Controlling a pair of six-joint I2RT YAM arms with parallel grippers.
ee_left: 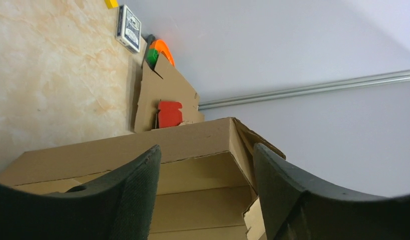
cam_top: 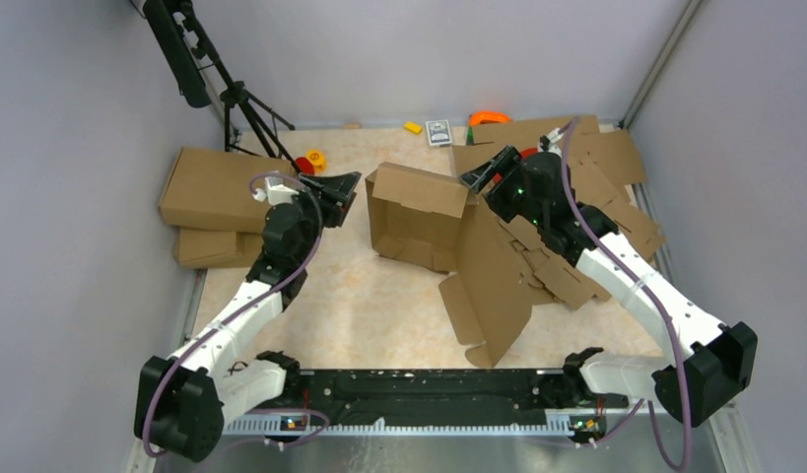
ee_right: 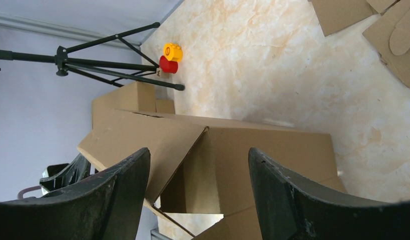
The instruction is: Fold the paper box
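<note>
- At the middle of the table [cam_top: 360, 315], the paper box [cam_top: 416, 212] stands half-formed; its walls are up and a large panel stretches toward the near edge
- left gripper [cam_top: 350, 192] sits just beside the box's left wall; jaws apart, nothing between them
- right gripper [cam_top: 472, 179] sits at the box's far right corner; jaws wide, gripping nothing
- flat cardboard sheets [cam_top: 616, 187] lie heaped by the right arm; cardboard boxes [cam_top: 212, 187] lie at far left

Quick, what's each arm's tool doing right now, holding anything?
Left tool: open, empty, facing the brown corrugated cardboard box.
Right tool: open, holding nothing.
</note>
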